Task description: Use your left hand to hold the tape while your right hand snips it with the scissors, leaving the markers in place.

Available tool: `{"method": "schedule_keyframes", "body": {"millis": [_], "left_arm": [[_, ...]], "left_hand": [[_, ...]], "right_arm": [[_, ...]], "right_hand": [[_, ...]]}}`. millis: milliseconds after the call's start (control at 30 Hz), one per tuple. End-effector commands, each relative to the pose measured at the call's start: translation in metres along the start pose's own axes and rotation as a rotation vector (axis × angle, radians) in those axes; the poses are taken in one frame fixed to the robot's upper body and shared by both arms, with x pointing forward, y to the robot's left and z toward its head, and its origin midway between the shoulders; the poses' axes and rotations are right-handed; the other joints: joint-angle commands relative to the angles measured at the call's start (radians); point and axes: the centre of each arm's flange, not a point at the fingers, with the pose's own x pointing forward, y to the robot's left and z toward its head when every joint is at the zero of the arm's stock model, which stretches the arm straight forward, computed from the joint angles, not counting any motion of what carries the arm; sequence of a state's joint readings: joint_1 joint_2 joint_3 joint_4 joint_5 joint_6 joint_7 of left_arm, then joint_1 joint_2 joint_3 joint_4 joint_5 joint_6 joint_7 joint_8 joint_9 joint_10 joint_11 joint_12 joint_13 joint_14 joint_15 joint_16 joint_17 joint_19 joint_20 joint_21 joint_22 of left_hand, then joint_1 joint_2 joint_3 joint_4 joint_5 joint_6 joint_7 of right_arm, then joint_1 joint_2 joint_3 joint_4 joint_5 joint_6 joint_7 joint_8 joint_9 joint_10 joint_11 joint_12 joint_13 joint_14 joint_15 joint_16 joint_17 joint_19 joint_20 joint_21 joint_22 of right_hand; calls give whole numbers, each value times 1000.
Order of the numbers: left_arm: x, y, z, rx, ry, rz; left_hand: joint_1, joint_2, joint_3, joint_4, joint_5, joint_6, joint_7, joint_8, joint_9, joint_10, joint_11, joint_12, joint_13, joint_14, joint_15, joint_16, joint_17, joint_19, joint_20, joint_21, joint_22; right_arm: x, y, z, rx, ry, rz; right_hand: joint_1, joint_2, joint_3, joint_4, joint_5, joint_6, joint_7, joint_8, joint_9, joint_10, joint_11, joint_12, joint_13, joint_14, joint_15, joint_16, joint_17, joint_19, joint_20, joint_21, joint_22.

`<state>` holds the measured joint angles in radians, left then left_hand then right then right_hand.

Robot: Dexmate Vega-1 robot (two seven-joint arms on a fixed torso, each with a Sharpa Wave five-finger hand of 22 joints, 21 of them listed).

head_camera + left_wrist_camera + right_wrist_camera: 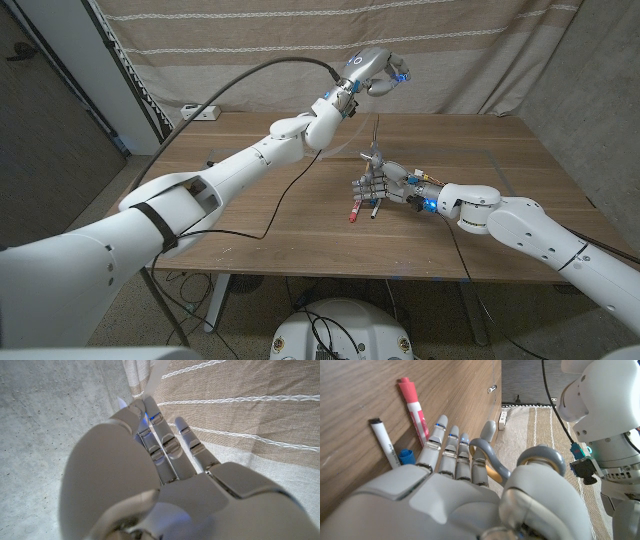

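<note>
Gripping the scissors [376, 163], the right hand [385, 186] sits low over the bench [300, 225], its fingers threaded through the grey loop handles [520, 460] as the right wrist view shows; blades point upward. Scissors judged rigid and light, grey handles likely smooth, so a firm hold through the loops looks sound.

Just beside that hand, on the bench: a red marker [413, 407], a white marker with black cap [384, 440], and a blue cap [406, 455]. All lie loose and would roll if nudged.

Farther back and raised high, the left hand [372, 72] pinches the upper end of the tape [377, 125], a thin pale strip hanging down toward the scissors; in the left wrist view its end [156, 377] sticks out past the fingertips.

Tape judged very light, limp, tacky on one side; prone to twist or stick to the fingers. Best held by the end and kept taut, cut across the free span below the left hand.
</note>
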<state>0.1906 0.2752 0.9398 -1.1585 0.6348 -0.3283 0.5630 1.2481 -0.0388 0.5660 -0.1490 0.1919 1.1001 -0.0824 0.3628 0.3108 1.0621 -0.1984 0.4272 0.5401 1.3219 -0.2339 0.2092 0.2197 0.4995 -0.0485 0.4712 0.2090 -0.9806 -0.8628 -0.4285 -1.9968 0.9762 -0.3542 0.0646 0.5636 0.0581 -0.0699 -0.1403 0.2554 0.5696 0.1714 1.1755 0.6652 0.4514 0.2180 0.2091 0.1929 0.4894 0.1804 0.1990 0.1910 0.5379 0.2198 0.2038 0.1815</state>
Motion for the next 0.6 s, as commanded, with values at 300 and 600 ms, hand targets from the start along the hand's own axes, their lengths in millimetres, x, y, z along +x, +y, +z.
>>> {"method": "schedule_keyframes", "body": {"millis": [300,600], "left_arm": [[-3,-3,-1,-9,12,-26],[-3,-3,2,30,-7,-30]], "left_hand": [[6,6,-4,0,5,2,-1,5,-1,5,0,8,4,15,-7,4,83,-3,-132,10,4],[6,6,-4,0,5,0,-2,6,0,5,0,8,4,15,-7,3,83,-4,-132,12,4]], "right_arm": [[-2,-1,2,-29,14,-25],[-3,-2,2,-37,21,-25]], "right_hand": [[21,2,4,0,10,-1,36,11,11,8,1,0,4,5,4,-2,0,9,-1,-2,3],[25,2,5,-1,11,-1,36,13,15,9,1,1,4,6,5,-2,0,10,-1,-2,3]]}}
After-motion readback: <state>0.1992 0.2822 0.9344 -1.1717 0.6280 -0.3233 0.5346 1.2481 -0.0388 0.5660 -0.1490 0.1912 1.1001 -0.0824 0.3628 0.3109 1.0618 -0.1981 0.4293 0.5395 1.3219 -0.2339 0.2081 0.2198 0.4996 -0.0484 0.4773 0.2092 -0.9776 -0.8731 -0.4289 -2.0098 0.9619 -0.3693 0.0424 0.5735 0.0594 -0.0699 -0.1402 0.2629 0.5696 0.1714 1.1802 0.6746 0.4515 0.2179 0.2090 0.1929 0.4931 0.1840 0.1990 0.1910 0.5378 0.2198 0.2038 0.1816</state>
